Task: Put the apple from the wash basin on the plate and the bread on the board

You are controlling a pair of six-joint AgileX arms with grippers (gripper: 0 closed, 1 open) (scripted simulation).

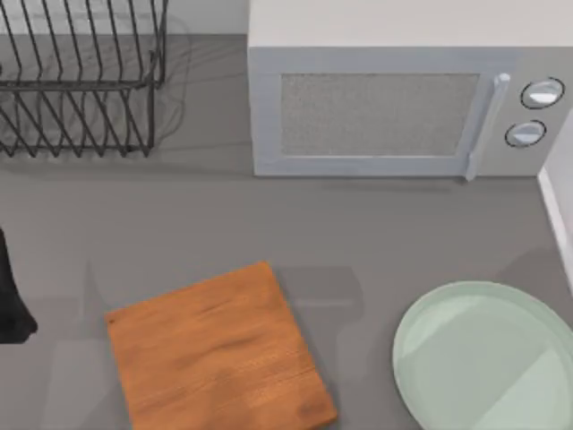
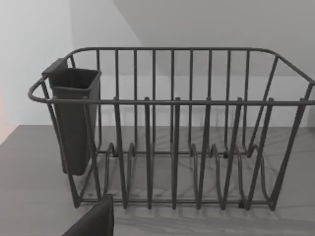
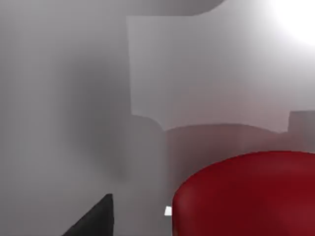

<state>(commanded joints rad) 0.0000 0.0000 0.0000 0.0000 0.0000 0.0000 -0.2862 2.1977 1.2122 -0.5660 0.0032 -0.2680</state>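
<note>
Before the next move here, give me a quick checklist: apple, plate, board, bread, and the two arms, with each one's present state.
1. Plate free to take the apple: ok, nothing lies on it, at the table's right.
2. Board free for the bread: ok, bare, left of the plate.
3. Apple located: ok, it sits close in front of the right wrist camera.
4. Apple gripped by the right gripper: cannot tell.
5. Bread located: cannot tell.
6. Left arm out of the way: ok, at the table's left edge, its wrist camera facing the dish rack.
</note>
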